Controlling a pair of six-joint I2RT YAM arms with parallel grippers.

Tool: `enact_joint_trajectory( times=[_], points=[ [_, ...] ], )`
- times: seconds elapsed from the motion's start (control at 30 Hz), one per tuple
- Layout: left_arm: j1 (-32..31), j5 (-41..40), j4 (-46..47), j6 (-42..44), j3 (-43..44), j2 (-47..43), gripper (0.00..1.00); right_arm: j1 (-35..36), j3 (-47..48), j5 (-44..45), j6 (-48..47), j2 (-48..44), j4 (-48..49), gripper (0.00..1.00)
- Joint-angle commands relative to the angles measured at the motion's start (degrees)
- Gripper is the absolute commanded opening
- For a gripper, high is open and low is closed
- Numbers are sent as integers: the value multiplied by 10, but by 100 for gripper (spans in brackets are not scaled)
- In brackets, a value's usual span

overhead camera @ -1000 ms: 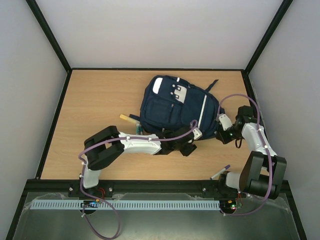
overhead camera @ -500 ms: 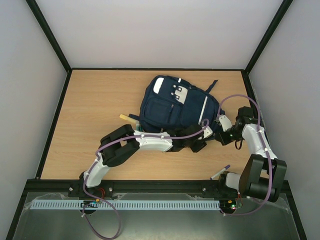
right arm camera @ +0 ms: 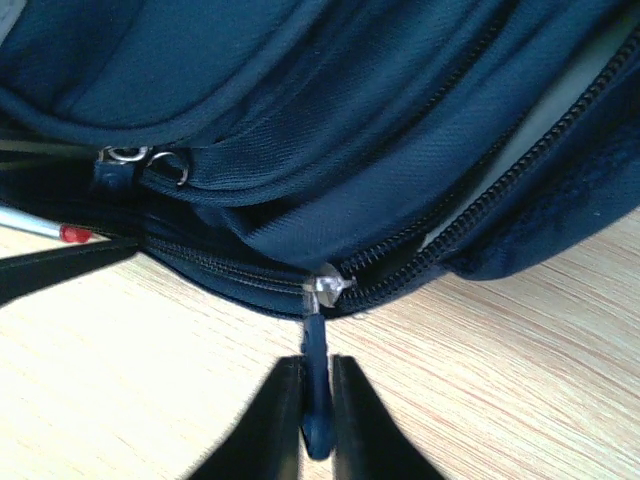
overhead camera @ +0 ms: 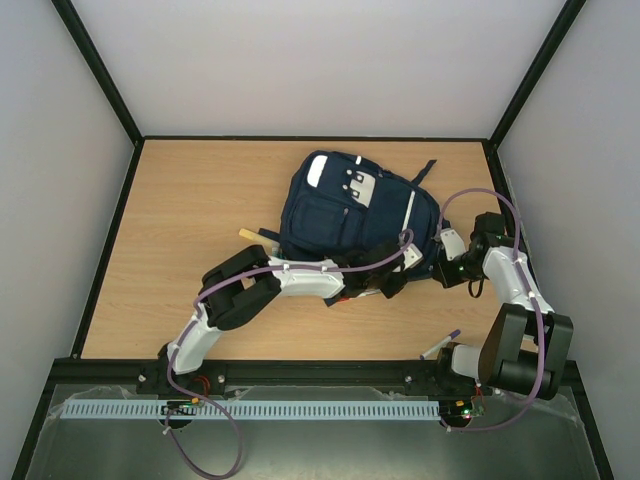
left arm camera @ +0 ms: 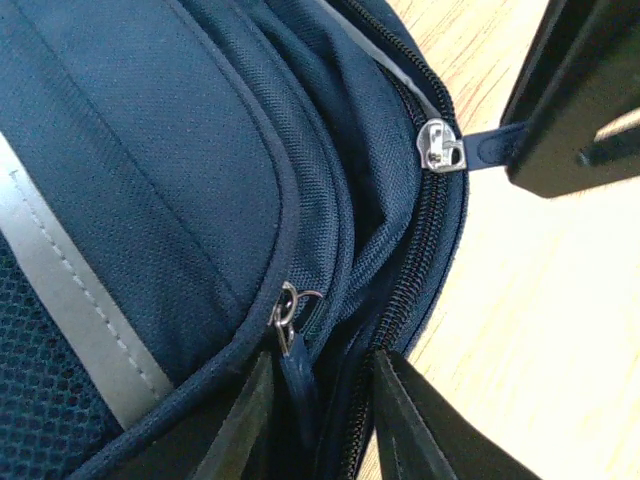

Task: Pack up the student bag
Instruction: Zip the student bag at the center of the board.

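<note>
Setting: pale walls closing in on a wooden surface [overhead camera: 180,200] with black framing along its edges.
Student bag [overhead camera: 350,210]: lying flat and front-up, right of the surface's middle, with its top angling toward the far edge and its lower end pointing at the near edge; white patch and reflective stripe facing up.
Left arm: reaching from the near-left corner across to the bag's near end.
Left fingers [left arm camera: 245,425]: standing a little apart, straddling the inner pull tab [left arm camera: 298,375] and a fold of zip beside it, not visibly pinching either.
Inner pull tab: hanging from a ring slider on the pocket seam.
Right arm: bending in from the near-right corner toward the bag's right side.
Right fingers [right arm camera: 275,425]: pressing together, clamping the outer pull tab [right arm camera: 316,395].
Outer pull tab: stretching out from its silver slider [right arm camera: 325,285] over bare wood, with the zip teeth parting on one side of the slider.
Both sets of fingers: working close beside each other at the same end of the bag, not touching.
Pale stick [overhead camera: 250,235]: lying against the bag's left side.
Pen-like item [overhead camera: 440,347]: lying at the near edge, just beside the right arm's base.
Red-tipped item [right arm camera: 45,228]: peeking out beside the bag's lower seam.
</note>
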Motion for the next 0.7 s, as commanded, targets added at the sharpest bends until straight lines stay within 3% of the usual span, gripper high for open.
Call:
enact_joint_trajectory(
  times=[0.0,0.1,0.17,0.37,0.67],
  points=[
    [5,5,4,-8,13,16,27,-4,12,19,20,12,-13,25],
    [5,9,8,-13,11,16,22,-9,5,20,17,25,-5,39],
    [6,12,9,-15,10,16,20,-11,-6,28,9,19,7,42],
    [9,25,14,-20,6,11,14,-12,-63,48,-52,-83,61,42],
    [26,70,39,-52,5,6,4,-2,-128,10,-137,-229,83,40]
  ],
)
